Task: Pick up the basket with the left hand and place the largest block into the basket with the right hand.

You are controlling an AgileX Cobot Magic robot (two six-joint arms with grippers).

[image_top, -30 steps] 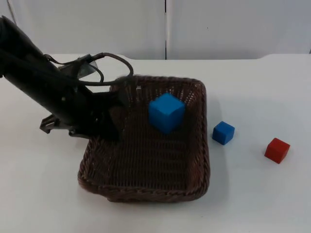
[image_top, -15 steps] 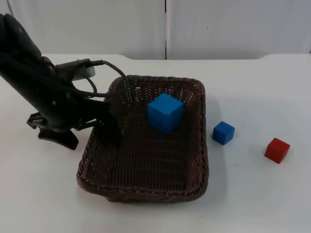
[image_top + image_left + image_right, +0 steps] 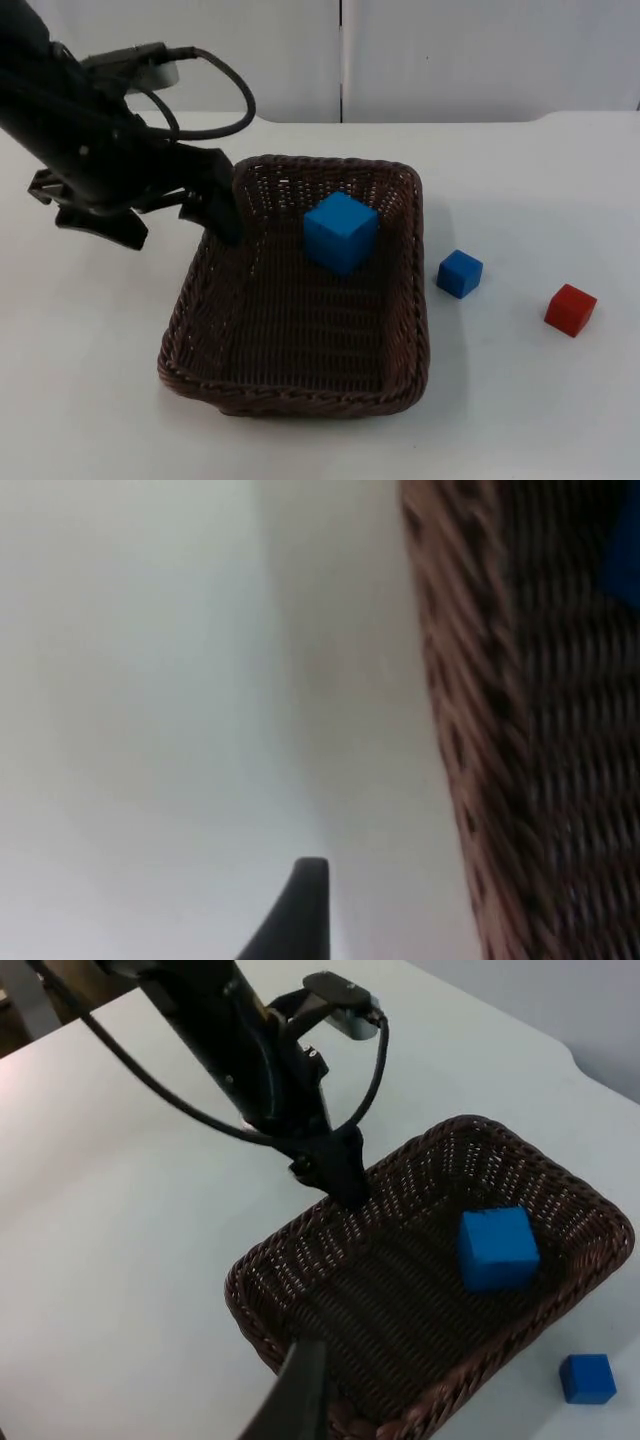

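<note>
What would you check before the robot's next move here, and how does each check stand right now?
1. Large blue block inside the brown wicker basket: ok.
2. Basket resting flat on the white table: ok.
3. Left gripper at the basket's left rim; let go of it: ok.
4. Small blue block outside the basket: ok.
5. Small red block outside the basket: ok.

basket (image 3: 300,330) front half free | large blue block (image 3: 341,232) blocks rear
</note>
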